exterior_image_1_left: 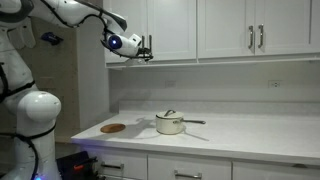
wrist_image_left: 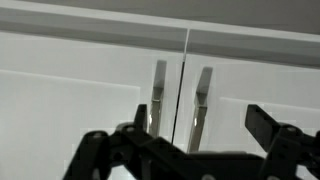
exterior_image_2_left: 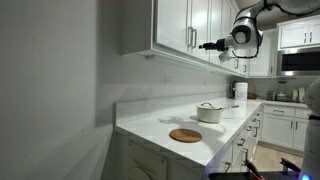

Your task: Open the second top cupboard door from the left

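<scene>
Pincer (wrist_image_left: 203, 128) released, empty, just short of handle (wrist_image_left: 202, 88) at 12 o'clock; cupboard door (wrist_image_left: 262, 70) closed, so grasp and pull remain.

A pot (exterior_image_1_left: 170, 123) sits beside a round board (exterior_image_1_left: 113, 128) on the counter (exterior_image_1_left: 255, 135), below the upper cupboards (exterior_image_1_left: 225, 25), with the gripper (exterior_image_1_left: 150, 47) before their doors.

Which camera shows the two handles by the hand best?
Wrist view: the handles stand close up, either side of the door seam. In exterior view 2 they are plain but smaller, and in exterior view 1 they are hard to make out behind the hand.
</scene>
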Available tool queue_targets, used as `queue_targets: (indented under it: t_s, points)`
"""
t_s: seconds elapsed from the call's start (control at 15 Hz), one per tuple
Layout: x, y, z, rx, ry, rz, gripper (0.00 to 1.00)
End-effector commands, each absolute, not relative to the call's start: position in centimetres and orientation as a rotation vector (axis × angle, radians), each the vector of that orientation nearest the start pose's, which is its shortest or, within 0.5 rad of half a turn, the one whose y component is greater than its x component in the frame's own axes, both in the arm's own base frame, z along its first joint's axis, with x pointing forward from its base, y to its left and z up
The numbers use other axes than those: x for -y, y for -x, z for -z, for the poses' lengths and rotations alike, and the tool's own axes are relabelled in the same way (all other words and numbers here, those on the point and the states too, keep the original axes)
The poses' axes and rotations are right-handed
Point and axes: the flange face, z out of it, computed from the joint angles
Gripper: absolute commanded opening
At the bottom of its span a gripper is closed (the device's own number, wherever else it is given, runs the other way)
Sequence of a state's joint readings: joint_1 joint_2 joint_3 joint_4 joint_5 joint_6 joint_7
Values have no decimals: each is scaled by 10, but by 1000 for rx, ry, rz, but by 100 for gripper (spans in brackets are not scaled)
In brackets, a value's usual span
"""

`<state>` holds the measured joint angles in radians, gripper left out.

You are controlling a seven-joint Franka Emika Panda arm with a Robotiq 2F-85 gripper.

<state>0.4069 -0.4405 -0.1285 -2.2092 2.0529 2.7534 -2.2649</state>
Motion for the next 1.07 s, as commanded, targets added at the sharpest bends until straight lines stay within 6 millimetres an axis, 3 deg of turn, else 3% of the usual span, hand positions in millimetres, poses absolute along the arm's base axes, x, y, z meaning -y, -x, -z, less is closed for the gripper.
queue_targets:
  t_s: [0.0, 0.33, 1.0]
  points:
    - [-94, -493, -621, 737, 1833, 1988, 100]
    - [-103, -523, -640, 723, 1828, 2023, 100]
    - [-100, -559, -666, 675, 1805, 2113, 100]
